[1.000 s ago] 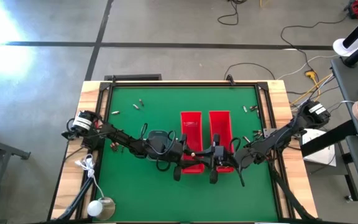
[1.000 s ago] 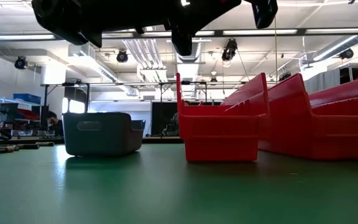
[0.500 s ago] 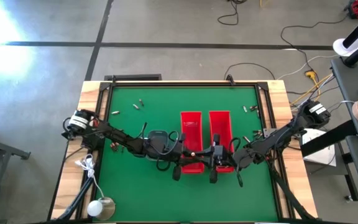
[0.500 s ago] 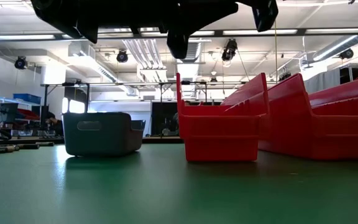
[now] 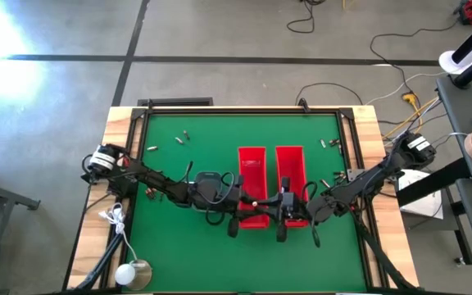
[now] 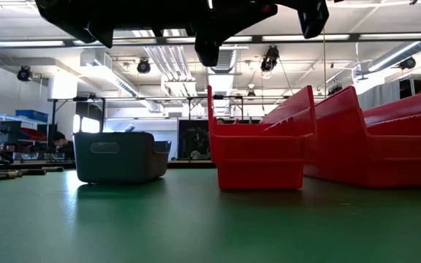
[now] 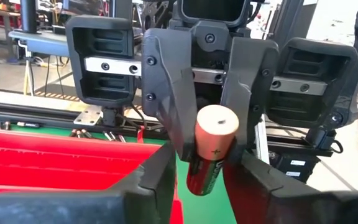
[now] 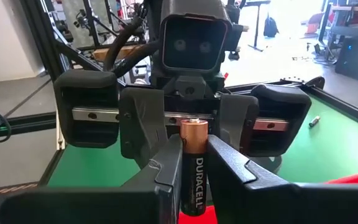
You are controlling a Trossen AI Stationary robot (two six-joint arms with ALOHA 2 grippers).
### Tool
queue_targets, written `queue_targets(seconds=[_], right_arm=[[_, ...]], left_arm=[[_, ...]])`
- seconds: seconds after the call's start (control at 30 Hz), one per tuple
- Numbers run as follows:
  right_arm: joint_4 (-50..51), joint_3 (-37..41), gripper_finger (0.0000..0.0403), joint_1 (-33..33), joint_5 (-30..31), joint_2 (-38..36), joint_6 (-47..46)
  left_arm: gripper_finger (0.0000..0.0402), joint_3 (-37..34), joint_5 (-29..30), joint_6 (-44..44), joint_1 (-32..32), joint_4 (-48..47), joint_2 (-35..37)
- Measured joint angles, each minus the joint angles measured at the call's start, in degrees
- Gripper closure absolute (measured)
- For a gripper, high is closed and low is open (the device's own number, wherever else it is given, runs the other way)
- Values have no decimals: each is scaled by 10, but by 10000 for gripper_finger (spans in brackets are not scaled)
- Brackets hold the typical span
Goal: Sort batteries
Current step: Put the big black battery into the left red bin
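One battery (image 8: 192,163), black with a copper end, stands between my two grippers, which face each other above the near ends of two red bins (image 5: 251,164) (image 5: 290,164). My right gripper (image 8: 192,155) is shut on it. My left gripper (image 7: 207,177) is open, a finger on either side of the battery's black part, with gaps showing. Other batteries lie loose on the green mat, some at the far left (image 5: 184,136) and some at the right (image 5: 328,142). My right gripper pinches the battery's black body (image 8: 193,183) between its two fingers. The fingers come level from the table's right side and lie across the battery. The battery stands roughly upright, its copper end (image 8: 192,127) above the fingers, lifted clear over the bins.
A small grey tray (image 6: 119,155) stands on the mat to the left of the bins, under my left arm. A raised black frame (image 5: 244,111) borders the mat. Open green mat lies near the front edge (image 5: 220,262).
In the low view my right gripper's dark bulk has shifted down a little. The bins have stayed in place.
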State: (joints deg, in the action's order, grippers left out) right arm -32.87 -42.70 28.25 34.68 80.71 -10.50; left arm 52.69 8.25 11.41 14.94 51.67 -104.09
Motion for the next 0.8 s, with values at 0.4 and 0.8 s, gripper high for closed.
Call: queue_targets(seconds=[0.4,0.8], right_arm=[[3,0,317,0,-2,-8,5],[320,-109,215,7,-2,-109,-47]], left_arm=[[373,0,-8,18,-3,-41,11],[372,48,-4,39,-63,-394,99]])
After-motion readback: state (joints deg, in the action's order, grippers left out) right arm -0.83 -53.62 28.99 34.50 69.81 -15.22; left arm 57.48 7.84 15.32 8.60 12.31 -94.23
